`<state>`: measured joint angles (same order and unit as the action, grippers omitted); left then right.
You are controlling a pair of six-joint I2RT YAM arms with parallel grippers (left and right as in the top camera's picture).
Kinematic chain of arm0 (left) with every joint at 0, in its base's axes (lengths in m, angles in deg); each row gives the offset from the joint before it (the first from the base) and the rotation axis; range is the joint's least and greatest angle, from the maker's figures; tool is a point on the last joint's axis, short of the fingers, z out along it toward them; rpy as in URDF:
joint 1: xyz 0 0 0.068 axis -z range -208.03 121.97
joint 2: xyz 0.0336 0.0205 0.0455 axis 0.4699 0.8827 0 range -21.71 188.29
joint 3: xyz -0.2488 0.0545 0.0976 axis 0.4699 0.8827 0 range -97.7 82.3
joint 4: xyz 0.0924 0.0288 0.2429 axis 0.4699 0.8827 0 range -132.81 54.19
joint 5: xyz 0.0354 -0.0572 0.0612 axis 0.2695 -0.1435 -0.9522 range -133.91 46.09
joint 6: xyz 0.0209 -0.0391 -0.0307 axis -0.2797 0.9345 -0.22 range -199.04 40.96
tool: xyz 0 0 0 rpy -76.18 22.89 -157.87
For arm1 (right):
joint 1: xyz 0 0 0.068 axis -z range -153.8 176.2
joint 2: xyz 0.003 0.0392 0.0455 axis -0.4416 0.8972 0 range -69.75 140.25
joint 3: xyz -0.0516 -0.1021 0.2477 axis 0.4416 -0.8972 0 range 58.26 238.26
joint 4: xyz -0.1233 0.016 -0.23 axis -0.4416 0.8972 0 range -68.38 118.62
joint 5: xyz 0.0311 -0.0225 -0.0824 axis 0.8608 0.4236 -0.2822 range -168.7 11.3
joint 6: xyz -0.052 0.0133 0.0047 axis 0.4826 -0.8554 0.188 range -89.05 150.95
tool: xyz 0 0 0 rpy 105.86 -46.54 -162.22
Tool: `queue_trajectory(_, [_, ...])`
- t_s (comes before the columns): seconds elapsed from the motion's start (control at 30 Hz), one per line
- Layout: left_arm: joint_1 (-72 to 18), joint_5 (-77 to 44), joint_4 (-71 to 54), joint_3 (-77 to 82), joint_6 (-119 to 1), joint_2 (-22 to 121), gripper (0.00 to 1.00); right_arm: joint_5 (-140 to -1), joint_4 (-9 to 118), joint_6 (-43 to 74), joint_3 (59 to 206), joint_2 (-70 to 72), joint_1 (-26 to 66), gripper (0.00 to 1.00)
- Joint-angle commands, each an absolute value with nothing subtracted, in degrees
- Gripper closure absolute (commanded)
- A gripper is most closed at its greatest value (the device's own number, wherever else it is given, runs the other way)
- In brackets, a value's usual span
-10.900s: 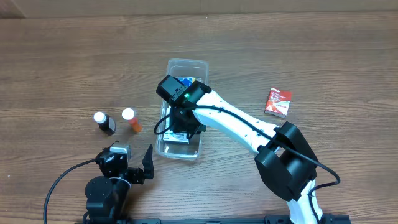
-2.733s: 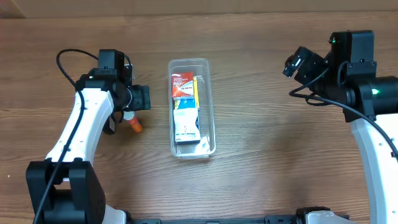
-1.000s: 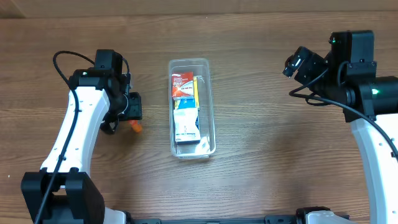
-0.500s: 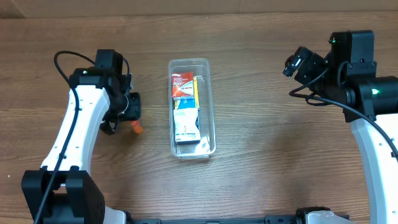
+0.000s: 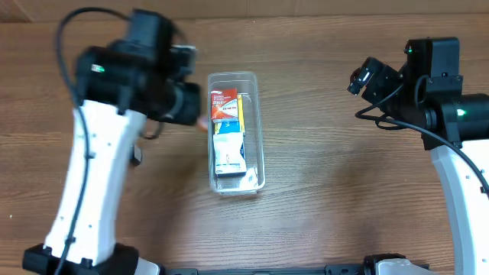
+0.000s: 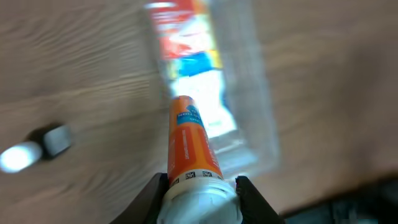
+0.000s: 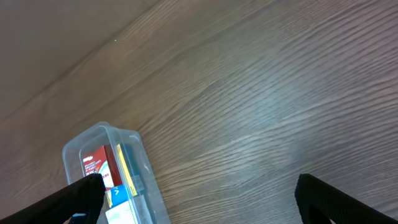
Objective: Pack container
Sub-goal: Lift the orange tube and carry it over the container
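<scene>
The container (image 5: pixel 235 177) is a clear, long, narrow bin at the table's middle, with red, blue and white boxes (image 5: pixel 226 130) lying inside. My left gripper (image 6: pixel 199 186) is shut on an orange bottle (image 6: pixel 191 146) with a white cap, which it holds by the cap end, up off the table. In the left wrist view, which is blurred, the bottle points at the container (image 6: pixel 258 93). In the overhead view the left arm (image 5: pixel 141 76) hangs just left of the container. My right gripper (image 7: pixel 199 190) is open and empty, high at the right, with the container (image 7: pixel 78 146) at its lower left.
A black bottle with a white cap (image 6: pixel 37 149) stands upright on the wooden table (image 5: pixel 321 198), left of the container. The right arm (image 5: pixel 432 84) stands at the table's far right.
My left gripper has shut on the orange bottle, lifted it off the table and swung right toward the container. The right arm has risen, moved away to the right and opened its gripper.
</scene>
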<state>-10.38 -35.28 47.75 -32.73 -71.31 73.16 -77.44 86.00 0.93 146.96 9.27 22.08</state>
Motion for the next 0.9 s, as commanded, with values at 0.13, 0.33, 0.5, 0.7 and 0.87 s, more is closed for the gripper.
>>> queue_trajectory(0.13, [7.7,-38.6,40.4,-27.4,-68.1,73.2,0.81,-77.5,85.8,0.7,147.2,8.9,22.3,0.0])
queue_trajectory(0.33, [10.6,-38.2,34.1,-17.7,-65.8,73.2,0.81,-77.5,85.8,0.7,147.2,8.9,22.3,0.0])
queue_trajectory(0.5, [10.6,-38.3,31.8,-12.7,-65.5,73.2,0.81,-77.5,85.8,0.7,147.2,8.9,22.3,0.0])
queue_trajectory(0.7, [10.6,-38.5,28.1,-7.4,-65.5,73.3,0.81,-77.5,85.8,0.7,147.2,8.9,22.3,0.0])
queue_trajectory(0.87, [10.6,-37.9,26.0,-4.0,-65.5,73.3,0.81,-77.6,85.8,0.7,147.2,8.9,22.3,0.0])
